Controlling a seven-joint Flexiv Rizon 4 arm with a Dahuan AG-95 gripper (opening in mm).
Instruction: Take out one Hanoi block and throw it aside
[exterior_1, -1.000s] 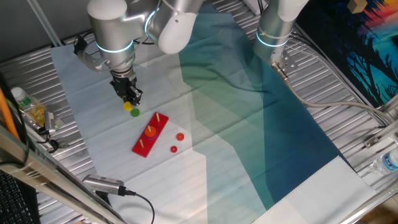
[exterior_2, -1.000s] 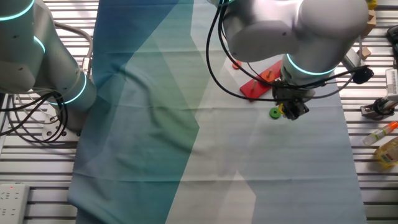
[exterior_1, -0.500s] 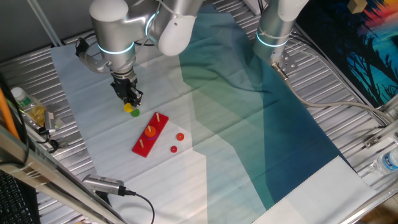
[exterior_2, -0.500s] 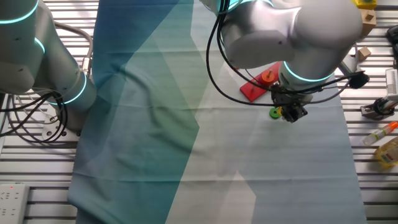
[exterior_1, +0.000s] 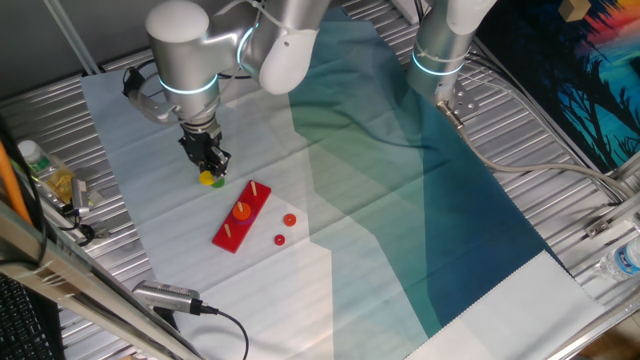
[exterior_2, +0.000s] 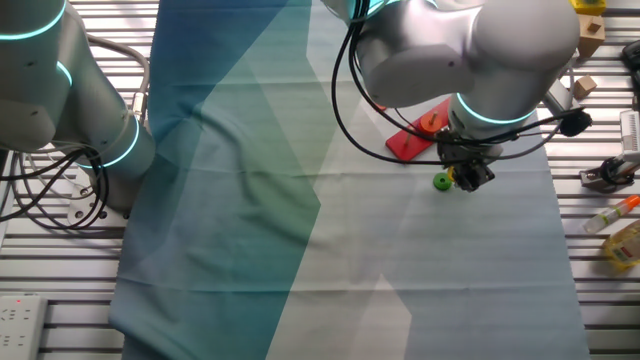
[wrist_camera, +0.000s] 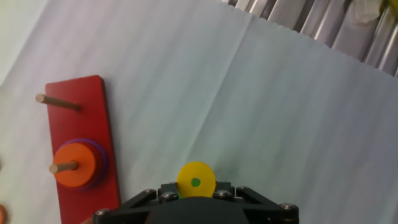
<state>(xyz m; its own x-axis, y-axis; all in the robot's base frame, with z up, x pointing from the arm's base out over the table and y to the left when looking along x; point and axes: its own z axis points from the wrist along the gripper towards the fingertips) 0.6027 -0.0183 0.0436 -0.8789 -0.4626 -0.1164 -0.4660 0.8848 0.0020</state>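
Observation:
The Hanoi block (wrist_camera: 196, 180) is a small yellow disc sitting right at my gripper's (exterior_1: 211, 167) fingers. Green shows through its centre hole. In one fixed view the yellow disc (exterior_1: 212, 179) is at the fingertips, just above the white cloth and up-left of the red pegged base (exterior_1: 242, 217). In the other fixed view my gripper (exterior_2: 466, 178) hangs beside a green disc (exterior_2: 441, 181) lying on the cloth. The jaws seem closed on the yellow disc, and the fingertips are hidden in the hand view. An orange disc (wrist_camera: 74, 167) sits on the base's (wrist_camera: 84, 99) middle peg.
Two small red-orange discs (exterior_1: 284, 229) lie on the cloth right of the base. A second robot arm (exterior_1: 445, 45) stands at the back. Bottles (exterior_1: 45, 170) lie on the left metal edge. A cable and a grey device (exterior_1: 165, 296) lie at the front left.
My gripper has shifted only slightly near the green disc, with the yellow disc staying at the fingertips. The base and the other discs have not moved.

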